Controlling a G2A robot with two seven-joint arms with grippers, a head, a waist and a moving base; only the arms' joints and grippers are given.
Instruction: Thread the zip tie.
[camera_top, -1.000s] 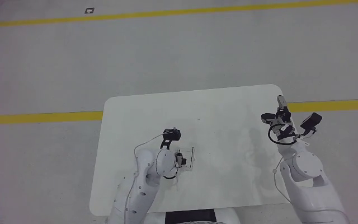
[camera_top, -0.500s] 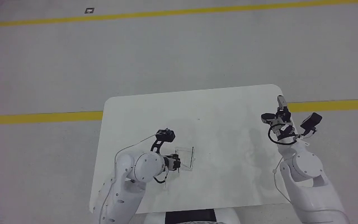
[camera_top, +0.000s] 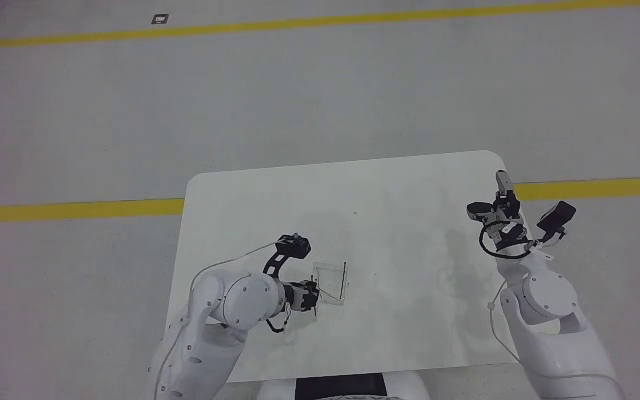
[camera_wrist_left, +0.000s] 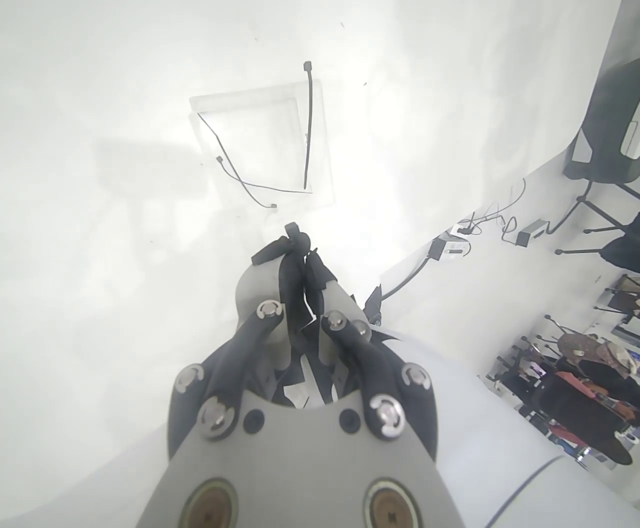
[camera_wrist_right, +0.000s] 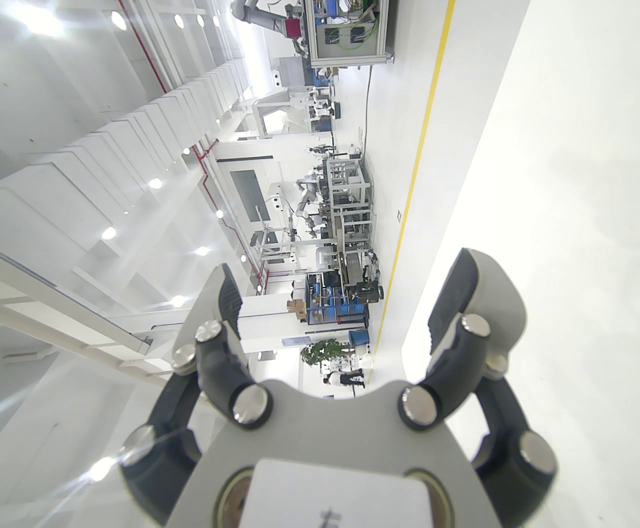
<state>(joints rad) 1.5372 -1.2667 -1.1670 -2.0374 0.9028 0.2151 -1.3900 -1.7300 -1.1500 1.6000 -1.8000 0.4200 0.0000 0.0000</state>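
A clear shallow tray (camera_wrist_left: 326, 165) lies on the white table (camera_top: 400, 200), also seen as the tray (camera_top: 331, 283) from above. In it lie a straight black zip tie (camera_wrist_left: 307, 125) and two thinner curved ones (camera_wrist_left: 235, 172). My left gripper (camera_wrist_left: 300, 250) sits just beside the tray's near edge, shut on a black zip tie whose head (camera_wrist_left: 296, 233) sticks out past the fingertips. From above, the left gripper (camera_top: 308, 293) is at the tray's left side. My right gripper (camera_wrist_right: 345, 300) is open and holds nothing, raised at the table's right edge (camera_top: 497, 212).
The table top around the tray is bare white, with a few small dark specks (camera_wrist_left: 365, 84). Beyond the table's edge are cables and a power box (camera_wrist_left: 530, 232) on the floor, and a chair base (camera_wrist_left: 600, 195).
My left arm has drawn back from over the tray toward the table's near left side, gripper still shut. The right arm has not moved.
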